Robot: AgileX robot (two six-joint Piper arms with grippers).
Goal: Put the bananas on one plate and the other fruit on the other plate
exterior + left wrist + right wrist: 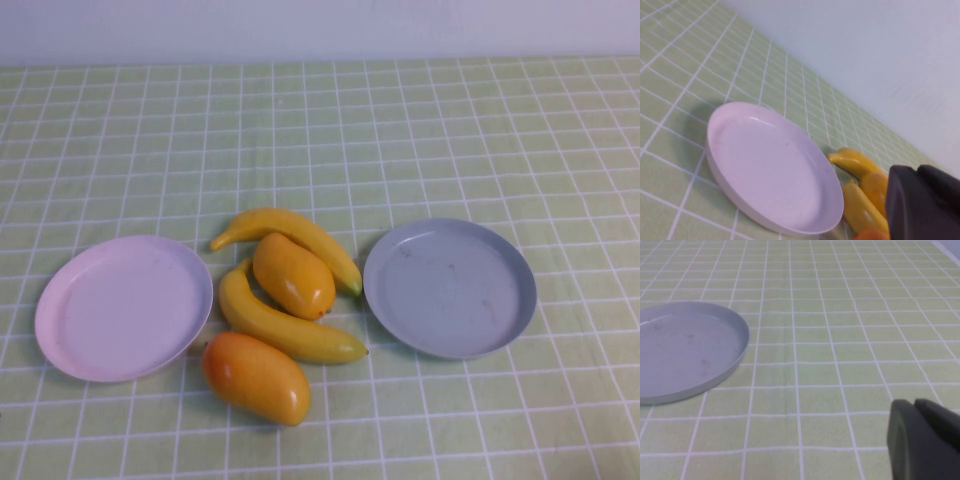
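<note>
Two yellow bananas [290, 232] [285, 328] lie mid-table between the plates. One orange oval fruit [292, 275] rests between the bananas, and a second [257, 377] lies nearer the front. The pink plate [120, 308] on the left and the grey-blue plate [450, 288] on the right hold nothing. Neither arm shows in the high view. My left gripper [918, 171] is shut and holds nothing, hanging near the pink plate [770, 167] with a banana [852, 161] and an orange fruit [876, 187] just beyond it. My right gripper [913, 404] is shut and holds nothing, over bare cloth beside the grey-blue plate [685, 350].
A green checked cloth [400, 130] covers the table up to a pale wall [320, 25] at the back. The fruit lies in a tight cluster, touching one another, between the two plates.
</note>
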